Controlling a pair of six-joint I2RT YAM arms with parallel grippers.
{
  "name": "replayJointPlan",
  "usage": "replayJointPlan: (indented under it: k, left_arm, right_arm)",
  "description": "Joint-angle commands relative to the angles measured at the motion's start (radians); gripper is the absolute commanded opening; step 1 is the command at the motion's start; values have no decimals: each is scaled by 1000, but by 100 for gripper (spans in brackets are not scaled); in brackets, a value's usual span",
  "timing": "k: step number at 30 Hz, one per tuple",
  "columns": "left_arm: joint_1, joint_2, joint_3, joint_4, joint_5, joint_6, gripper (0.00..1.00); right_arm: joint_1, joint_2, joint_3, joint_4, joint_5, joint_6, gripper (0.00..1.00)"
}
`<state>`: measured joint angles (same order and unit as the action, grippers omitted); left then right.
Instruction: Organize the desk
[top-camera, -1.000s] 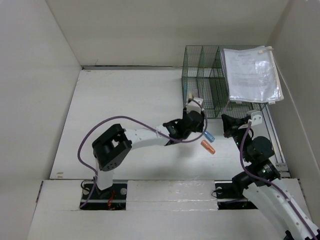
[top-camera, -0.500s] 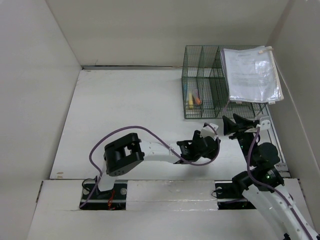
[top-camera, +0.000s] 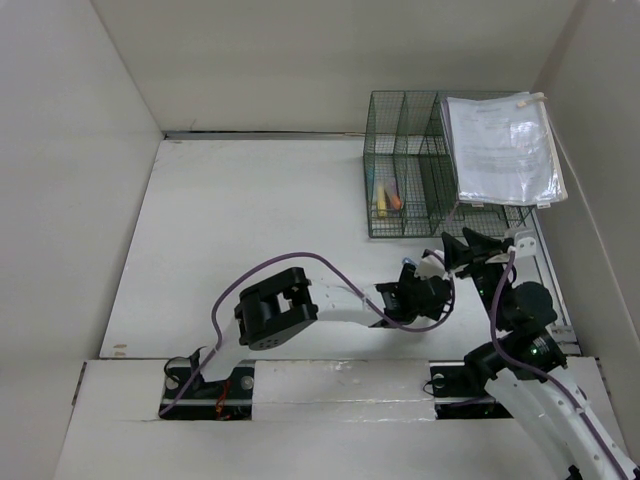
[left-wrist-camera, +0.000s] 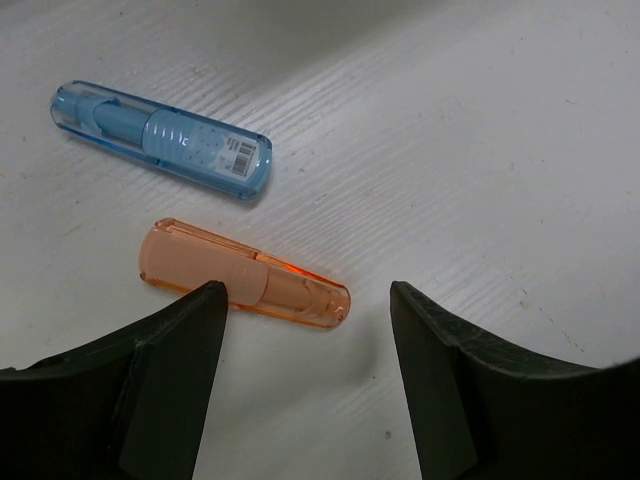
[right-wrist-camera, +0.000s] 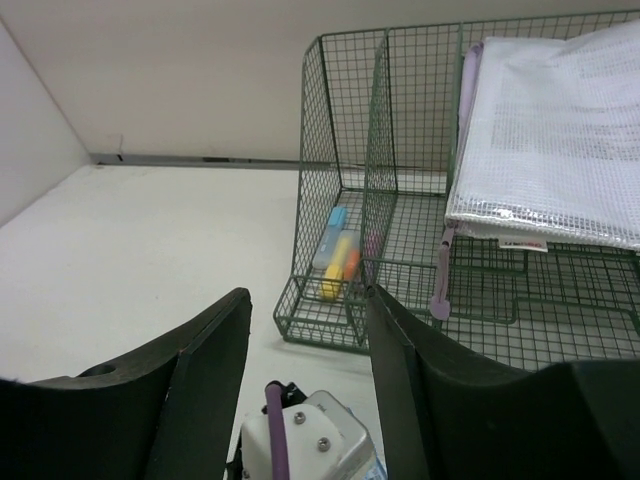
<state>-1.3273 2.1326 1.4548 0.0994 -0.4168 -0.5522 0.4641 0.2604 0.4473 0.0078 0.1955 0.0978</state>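
Observation:
On the white desk (top-camera: 250, 220) lie an orange highlighter (left-wrist-camera: 240, 275) and a blue one (left-wrist-camera: 160, 140), side by side and slightly apart. My left gripper (left-wrist-camera: 306, 325) hangs open just above them, and its left finger (left-wrist-camera: 170, 370) overlaps the orange one's middle. It holds nothing. From above, the left gripper (top-camera: 425, 285) hides the orange highlighter and all but an end of the blue one. Just right of it my right gripper (top-camera: 472, 243) is open and empty, facing the organizer (right-wrist-camera: 340, 200) from well above the desk.
The dark green wire organizer (top-camera: 400, 200) stands at the back right. Its front left compartment holds yellow, orange and blue highlighters (right-wrist-camera: 338, 262). A clear mesh document pouch (top-camera: 503, 150) lies across its right side. White walls enclose the desk. The left wrist housing (right-wrist-camera: 305, 440) sits below my right fingers.
The left arm has drawn back from the organizer toward the near edge and now covers the orange highlighter and most of the blue one on the desk. The right gripper has opened.

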Motion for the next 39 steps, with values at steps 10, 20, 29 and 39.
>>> replayJointPlan:
  k: [10,20,29,39]
  left_arm:
    - [-4,38,56,-81,-85,17,57]
    - [-4,52,81,-145,-168,35,49]
    - [-4,-33,-34,-150,-197,26,43]
    - [-4,-39,5,-119,-177,37,63]
  right_arm:
    - [-5,14,11,40,-18,-6,55]
    - [-5,26,8,49,-28,-1,55]
    - [-5,39,5,61,-39,-1,55]
    - [-5,59,7,67,-47,-1,55]
